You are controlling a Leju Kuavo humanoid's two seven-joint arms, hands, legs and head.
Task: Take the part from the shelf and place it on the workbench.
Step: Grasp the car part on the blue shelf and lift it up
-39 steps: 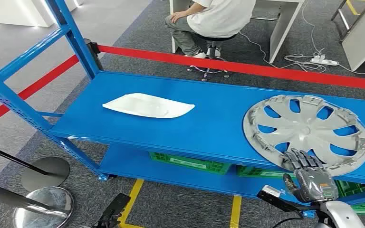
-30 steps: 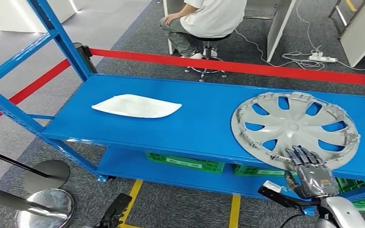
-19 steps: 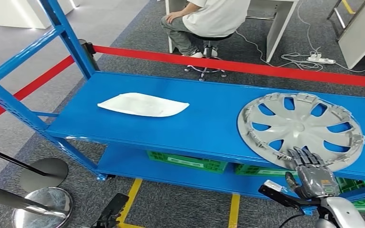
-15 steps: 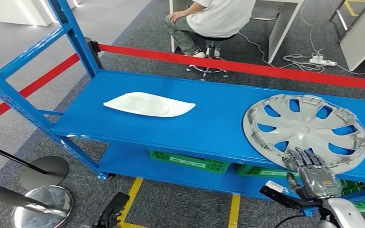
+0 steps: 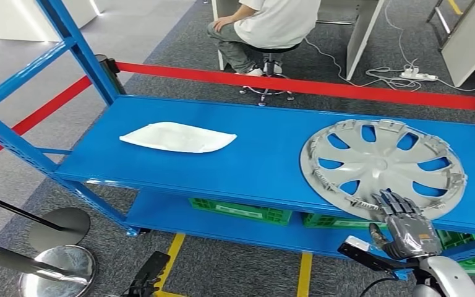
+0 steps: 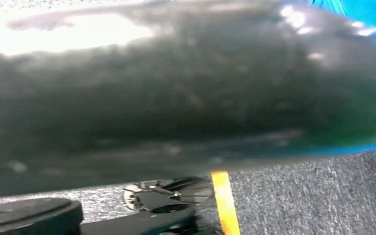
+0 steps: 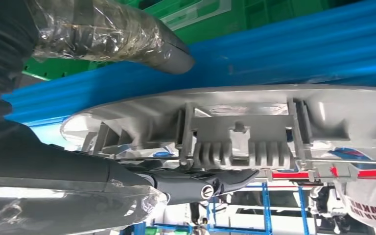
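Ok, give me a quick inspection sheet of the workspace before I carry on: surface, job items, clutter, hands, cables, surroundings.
Surface: blue shelf, top level, flat.
Job's things: silver wheel cover lying inner side up at the shelf's right front edge.
Clutter: white curved panel on the shelf; green crates on the level below.
Hands: right hand at the wheel cover's near rim, fingers over it, thumb beneath; left hand cannot be made out.
Cables: power strip and leads on the floor behind.
Surroundings: red barrier belt, seated person, stanchion bases.

Head view looks down on the shelf [image 5: 260,154]; right wrist view sits close under its edge.
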